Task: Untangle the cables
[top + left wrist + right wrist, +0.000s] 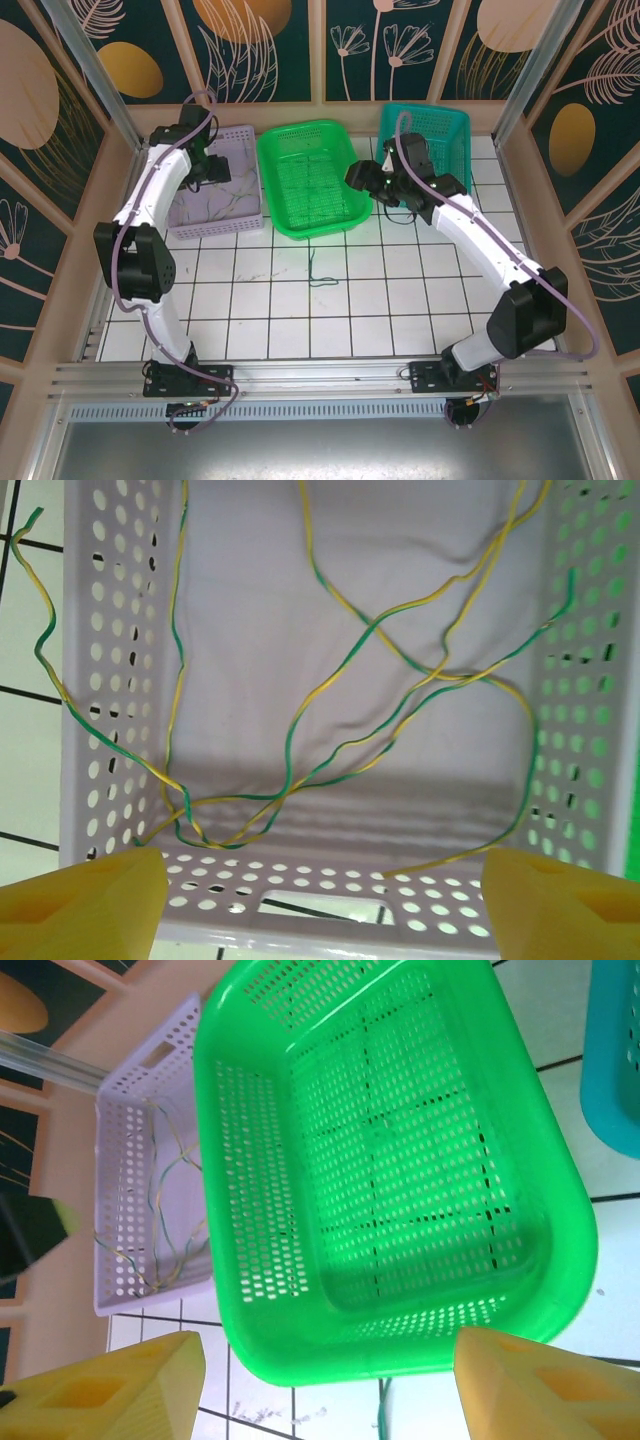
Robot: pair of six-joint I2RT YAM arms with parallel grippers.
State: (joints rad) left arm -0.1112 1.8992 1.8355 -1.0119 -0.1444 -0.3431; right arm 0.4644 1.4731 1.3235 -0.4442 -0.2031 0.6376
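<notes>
Since both my jaws stand wide apart with nothing between them, the trouble lies in what I close on. My left fingertips (80, 905) hang over the near end of the lilac basket (110, 680), where the green-and-yellow cables (330, 740) loop over one another on the floor. Several strands cross close together near the left corner, and I judge that a pinch there could take two or three at once and lift the whole knot instead of freeing one. One strand (45, 650) drapes over the left wall onto the tiles; pulled the wrong way, it could catch in the wall's holes or drag the light basket along.

My right fingertips (100, 1395) hover at the right rim of the green basket (207, 1160), which looks empty. A dark green cable (318, 272) lies alone on the surface (400, 300) just in front of that basket, and a low reach for it could clip the rim.

Room is tight inside the lilac basket, with walls on both sides of my left jaws and the enclosure post near that arm. The tiled surface ahead of the baskets is open. The teal basket (455, 125) sits just behind my right wrist.
</notes>
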